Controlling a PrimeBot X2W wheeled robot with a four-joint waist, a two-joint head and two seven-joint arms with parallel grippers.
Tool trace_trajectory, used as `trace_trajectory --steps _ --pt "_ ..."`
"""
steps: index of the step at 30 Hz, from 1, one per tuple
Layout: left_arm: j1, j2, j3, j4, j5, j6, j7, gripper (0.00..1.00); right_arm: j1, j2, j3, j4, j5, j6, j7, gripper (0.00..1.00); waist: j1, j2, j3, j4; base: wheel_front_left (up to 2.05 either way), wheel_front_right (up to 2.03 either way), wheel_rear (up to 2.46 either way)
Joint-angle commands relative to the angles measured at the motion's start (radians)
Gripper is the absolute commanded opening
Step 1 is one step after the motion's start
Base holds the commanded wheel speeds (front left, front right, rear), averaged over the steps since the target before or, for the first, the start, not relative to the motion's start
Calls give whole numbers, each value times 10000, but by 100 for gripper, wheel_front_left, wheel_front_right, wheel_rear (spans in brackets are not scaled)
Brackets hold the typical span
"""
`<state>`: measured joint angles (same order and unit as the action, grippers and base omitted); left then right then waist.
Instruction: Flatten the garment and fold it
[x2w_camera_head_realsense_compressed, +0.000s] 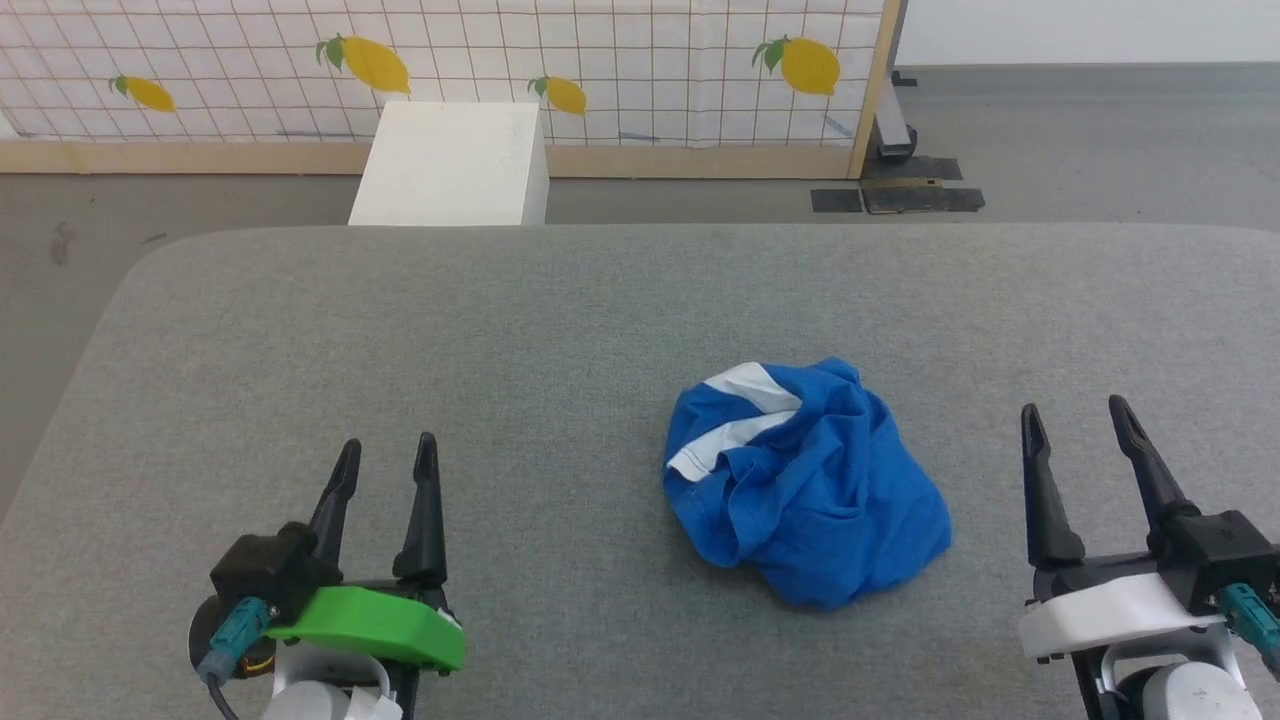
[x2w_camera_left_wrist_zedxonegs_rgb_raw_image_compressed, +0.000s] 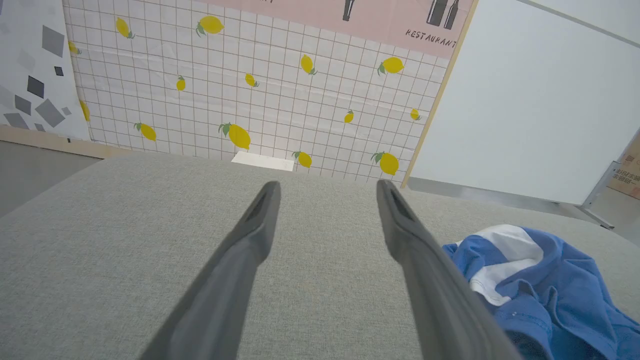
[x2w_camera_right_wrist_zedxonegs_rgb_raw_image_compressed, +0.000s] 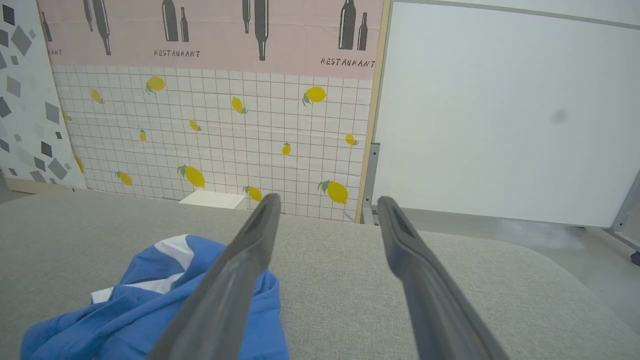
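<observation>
The garment (x2w_camera_head_realsense_compressed: 810, 490) lay crumpled on the tabletop (x2w_camera_head_realsense_compressed: 500, 330); the left hand (x2w_camera_head_realsense_compressed: 388, 442) and right hand (x2w_camera_head_realsense_compressed: 1072, 405) flanked it, both spread, empty.

Grey padded table (x2w_camera_head_realsense_compressed: 500, 330), white box (x2w_camera_head_realsense_compressed: 452, 165), lemon-patterned wall (x2w_camera_head_realsense_compressed: 620, 60)

You're in mock-up test lab, not real eatery. Far side: wood-framed printed backdrop panel with white grid and yellow lemons (x2w_camera_head_realsense_compressed: 650, 60), topped by pink band with black bottle silhouettes and "RESTAURANT" lettering (x2w_camera_right_wrist_zedxonegs_rgb_raw_image_compressed: 200, 35). Right of it: plain white partition board (x2w_camera_right_wrist_zedxonegs_rgb_raw_image_compressed: 500, 110) on metal frame. Bare grey floor (x2w_camera_head_realsense_compressed: 1100, 130) carries black tape patches (x2w_camera_head_realsense_compressed: 900, 198). Near: grey fabric-covered work table (x2w_camera_head_realsense_compressed: 500, 330), plain white box (x2w_camera_head_realsense_compressed: 450, 165) behind its far edge.
</observation>
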<state>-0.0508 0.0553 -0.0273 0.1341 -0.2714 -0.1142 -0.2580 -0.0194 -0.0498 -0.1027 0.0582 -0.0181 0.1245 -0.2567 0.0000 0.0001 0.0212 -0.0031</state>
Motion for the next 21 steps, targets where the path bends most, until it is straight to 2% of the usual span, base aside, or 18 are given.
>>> trace_trajectory --steps 1,5,8,15,21 --pt "157 -48 -4 29 16 -21 -37 100 103 -4 36 -13 20 62 -51 100 0 -1 20 -23 0 0 0" --pt "92 -49 -115 80 -24 33 -37 100 86 -4 24 -36 43 62 -51 100 0 -1 102 -39 0 0 0" --pt "-346 -49 -601 142 -118 35 -37 100 59 -4 -30 -74 29 62 -51 100 0 -1 218 17 0 0 0" --pt "-2027 -50 -3395 1251 -533 -51 254 100 -127 -4 9 -74 70 62 -51 100 0 -1 505 -22 0 0 0" --pt "-2999 -50 -5331 2320 -1214 -5 1804 100 -307 -4 139 -5 176 62 -51 100 0 -1 717 -309 0 0 0"
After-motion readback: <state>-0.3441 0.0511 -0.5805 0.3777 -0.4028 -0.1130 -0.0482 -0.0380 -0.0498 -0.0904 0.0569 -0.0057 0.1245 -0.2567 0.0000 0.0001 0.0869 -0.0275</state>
